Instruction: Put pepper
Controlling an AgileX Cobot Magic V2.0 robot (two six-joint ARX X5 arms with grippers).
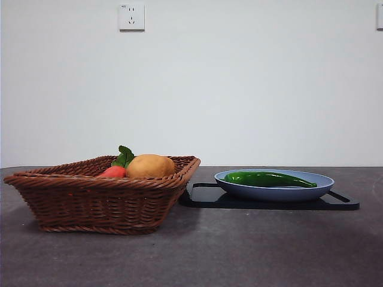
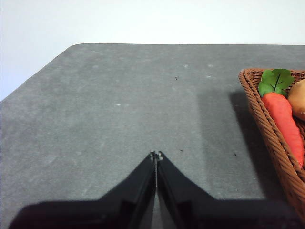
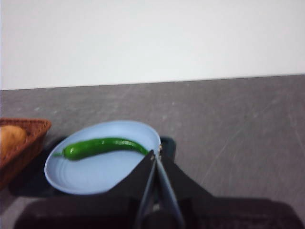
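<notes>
Pepper (image 1: 267,178): lies in the blue plate (image 1: 299,192), right of the basket (image 1: 90,203).
Left gripper (image 2: 156,156): jaws closed — empty, over bare table.
Right gripper (image 3: 156,154): jaws closed — empty, near plate.

We saw a staged lab-type setup: bare white wall (image 1: 239,89) with a socket (image 1: 131,16), plain grey table (image 1: 239,251), prop vegetables in a wicker basket (image 1: 102,200).
</notes>
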